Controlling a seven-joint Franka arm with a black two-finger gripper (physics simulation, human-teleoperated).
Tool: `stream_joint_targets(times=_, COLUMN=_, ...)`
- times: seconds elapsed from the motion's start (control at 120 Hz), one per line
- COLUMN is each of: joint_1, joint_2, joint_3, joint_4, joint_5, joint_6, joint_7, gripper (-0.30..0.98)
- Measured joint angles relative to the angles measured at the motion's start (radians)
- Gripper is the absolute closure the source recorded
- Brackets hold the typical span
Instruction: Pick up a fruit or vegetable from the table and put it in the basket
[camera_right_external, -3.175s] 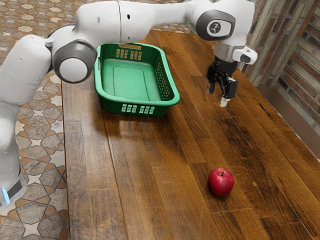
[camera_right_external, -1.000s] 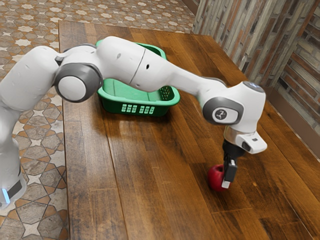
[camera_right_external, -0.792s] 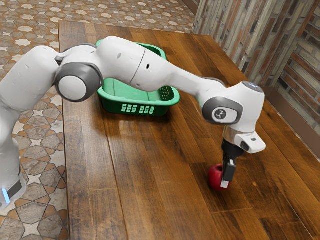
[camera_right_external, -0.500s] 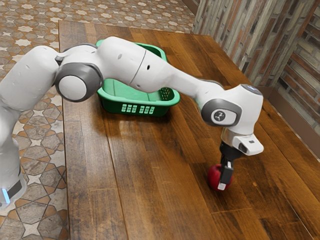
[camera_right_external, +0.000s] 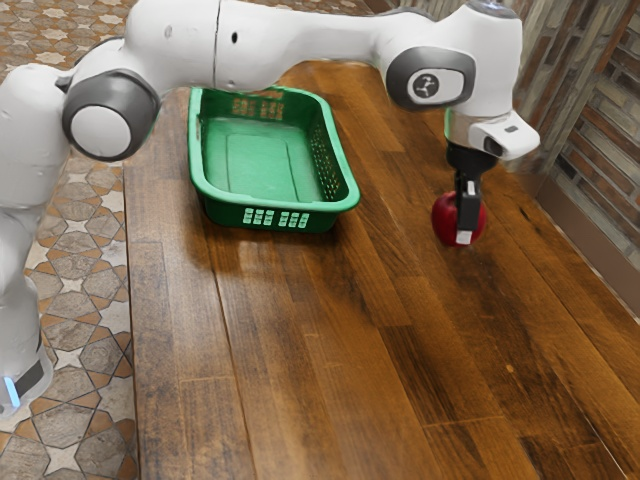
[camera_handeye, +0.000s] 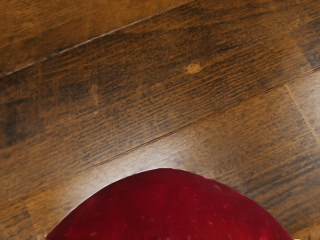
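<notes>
From where I stand, the wooden worktop (camera_right_external: 300, 400) runs away from me, its brown planks streaked with darker grain and catching a soft shine. At the exterior view's left, low down, the foot of the white arm (camera_right_external: 300, 35) shows a small blue light (camera_right_external: 12, 391), with patterned floor tiles (camera_right_external: 75, 330) beside it. Further in, over toward the exterior view's right, a red apple (camera_right_external: 440, 216) hangs in the air above the worktop. The black end effector (camera_right_external: 461, 230) points down and is clamped on it; one finger (camera_right_external: 468, 205) with a pale tip lies against the side I can see. In the wrist view the top of the apple bulges up close under the hand, red with tiny pale flecks, and beyond it lie the planks, with a light knot (camera_handeye: 193, 68) in one and a pale glare next to the fruit. Well apart from the apple, toward the exterior view's left, a green plastic basket (camera_right_external: 225, 214) sits upright on the worktop, its walls pierced with rows of openings and its bare bottom plain to see. Behind everything, at the exterior view's right, rises a wall (camera_right_external: 610, 105) of narrow brown and grey strips.
</notes>
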Motion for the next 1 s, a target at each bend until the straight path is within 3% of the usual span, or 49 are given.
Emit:
stream_joint_targets(times=0.208, joint_1=-0.001, joint_2=-0.128, joint_3=0.173, joint_4=0.0, joint_5=0.042, joint_6=-0.236, joint_7=-0.034, gripper=0.25)
stream_joint_targets(times=0.508, joint_1=0.006, joint_2=-0.144, joint_3=0.601, joint_4=-0.048, joint_5=-0.008, joint_6=-0.522, joint_7=-0.064, gripper=0.26)
stream_joint_targets(times=0.642, joint_1=0.005, joint_2=-0.139, joint_3=0.634, joint_4=-0.063, joint_5=-0.02, joint_6=-0.578, joint_7=-0.064, gripper=0.26)
stream_joint_targets(times=0.808, joint_1=0.115, joint_2=-0.13, joint_3=0.636, joint_4=-0.07, joint_5=-0.026, joint_6=-0.594, joint_7=-0.048, gripper=0.27)
stream_joint_targets(times=1.0, joint_1=0.182, joint_2=-0.122, joint_3=0.636, joint_4=-0.063, joint_5=-0.031, joint_6=-0.471, joint_7=-0.002, gripper=0.26)
